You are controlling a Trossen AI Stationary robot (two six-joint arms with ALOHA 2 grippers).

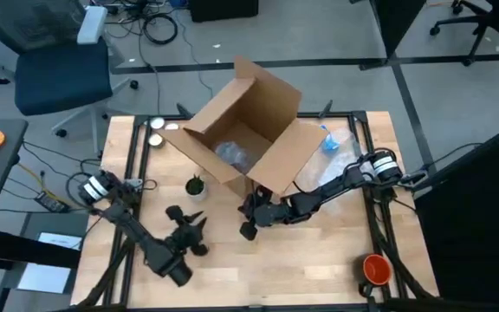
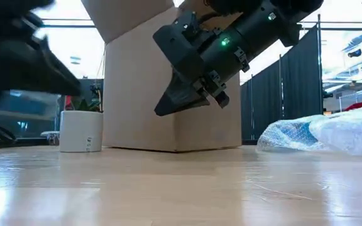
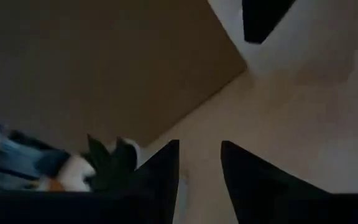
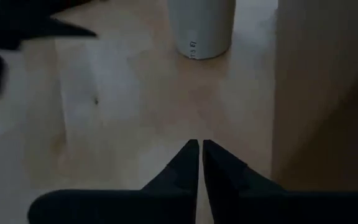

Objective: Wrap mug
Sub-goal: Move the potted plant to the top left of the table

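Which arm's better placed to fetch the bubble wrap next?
Probably right. The bubble wrap lies on its side of the table, behind the right gripper, jaws shut and empty. The left gripper sits farther, beyond the box.

A: Box (image 1: 245, 130) colour?
B: Plain brown cardboard, centre of high view. Table (image 1: 319, 269) is pale wood w/ black frame.
A: Pot (image 2: 80, 130)?
B: White, green plant in it, left in low view.
A: Anything else?
B: Orange mug (image 1: 377, 268) lower right, clear wrap (image 2: 322, 137) w/ blue tint, chair (image 1: 55, 65) navy upper left.
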